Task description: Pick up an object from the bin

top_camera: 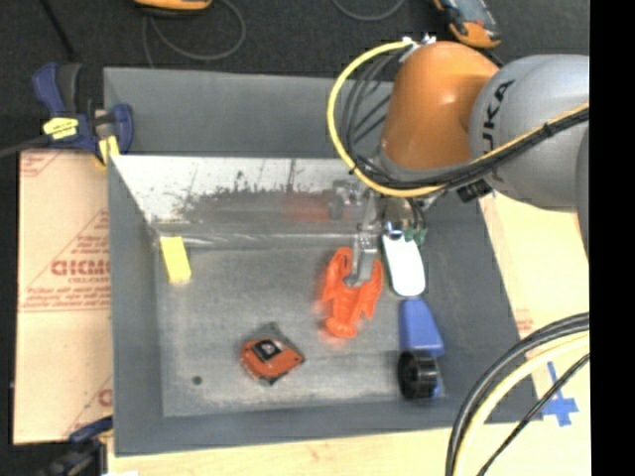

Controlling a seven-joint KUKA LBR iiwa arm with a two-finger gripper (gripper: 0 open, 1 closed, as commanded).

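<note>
My gripper [366,246] hangs below the orange wrist cover, in the right half of the bin, and its lower end reaches down onto an orange-red plastic thing [347,300] with several prongs. That thing lies in the middle right of the bin floor, right under the gripper. A white oval thing [405,268] lies just to the gripper's right. Below it sits a blue piece [420,326] joined to a black round part [418,375].
An orange and black tape measure [271,356] lies near the bin's front wall, left of centre. A small yellow block [177,260] rests at the far left by the sloping wall. The arm and its yellow cables overhang the bin's back right.
</note>
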